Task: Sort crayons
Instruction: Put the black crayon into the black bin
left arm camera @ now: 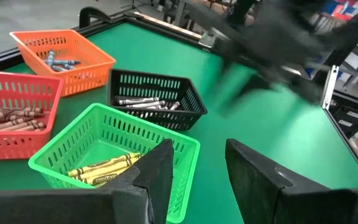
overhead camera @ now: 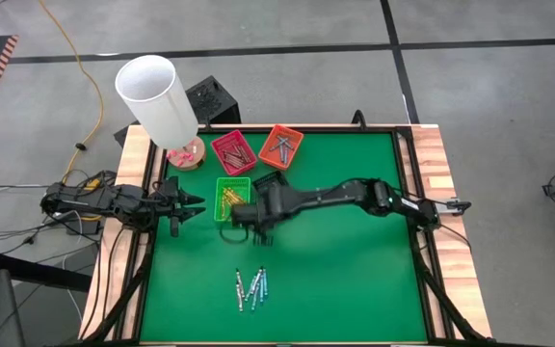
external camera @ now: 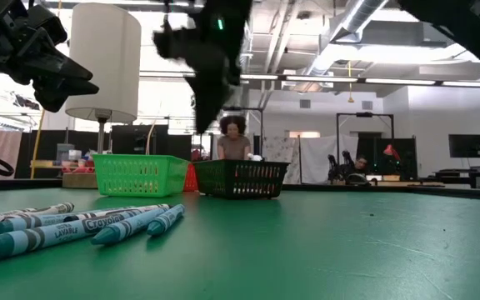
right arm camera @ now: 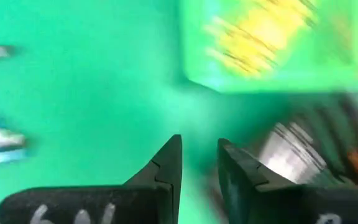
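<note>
Right tool (overhead camera: pixel 261 234) hangs parted, empty, beside green tray (overhead camera: pixel 232 193)

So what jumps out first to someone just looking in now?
The four small baskets near the table's far edge: red basket, orange basket, green basket with yellow crayons, and black basket. The right gripper hangs open beside them, empty. A loose cluster of blue crayons waits on the green mat's near side.
</note>
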You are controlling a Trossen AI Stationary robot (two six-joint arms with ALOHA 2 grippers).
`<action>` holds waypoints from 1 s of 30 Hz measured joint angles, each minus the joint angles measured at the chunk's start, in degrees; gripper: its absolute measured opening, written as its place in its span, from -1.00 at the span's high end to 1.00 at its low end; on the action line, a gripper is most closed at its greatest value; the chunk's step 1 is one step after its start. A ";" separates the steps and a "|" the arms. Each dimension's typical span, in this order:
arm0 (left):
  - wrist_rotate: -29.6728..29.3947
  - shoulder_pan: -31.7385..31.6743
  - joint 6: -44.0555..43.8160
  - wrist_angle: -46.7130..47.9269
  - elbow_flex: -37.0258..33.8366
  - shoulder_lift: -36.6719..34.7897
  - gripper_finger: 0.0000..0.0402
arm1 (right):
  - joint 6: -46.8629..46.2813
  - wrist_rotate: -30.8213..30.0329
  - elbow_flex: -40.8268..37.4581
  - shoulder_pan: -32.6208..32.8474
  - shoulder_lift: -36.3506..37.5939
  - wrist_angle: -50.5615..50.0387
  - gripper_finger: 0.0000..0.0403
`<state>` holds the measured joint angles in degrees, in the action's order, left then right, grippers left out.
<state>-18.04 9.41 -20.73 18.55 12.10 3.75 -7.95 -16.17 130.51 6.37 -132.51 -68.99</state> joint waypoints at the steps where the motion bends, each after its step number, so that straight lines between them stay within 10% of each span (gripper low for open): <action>1: 0.00 0.00 -0.04 0.00 0.00 0.00 0.32 | 3.49 2.35 0.35 1.16 0.00 1.78 0.52; 17: -0.26 0.00 -2.58 0.11 0.00 0.02 0.32 | 17.77 5.92 -4.10 11.63 -0.83 40.39 0.52; 30: -0.24 0.00 -4.20 0.13 0.00 0.00 0.32 | 10.94 5.73 -5.28 11.74 -0.94 41.61 0.52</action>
<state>-18.29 9.41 -24.93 18.68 12.10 3.75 2.98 -10.44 125.23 18.11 -133.45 -27.38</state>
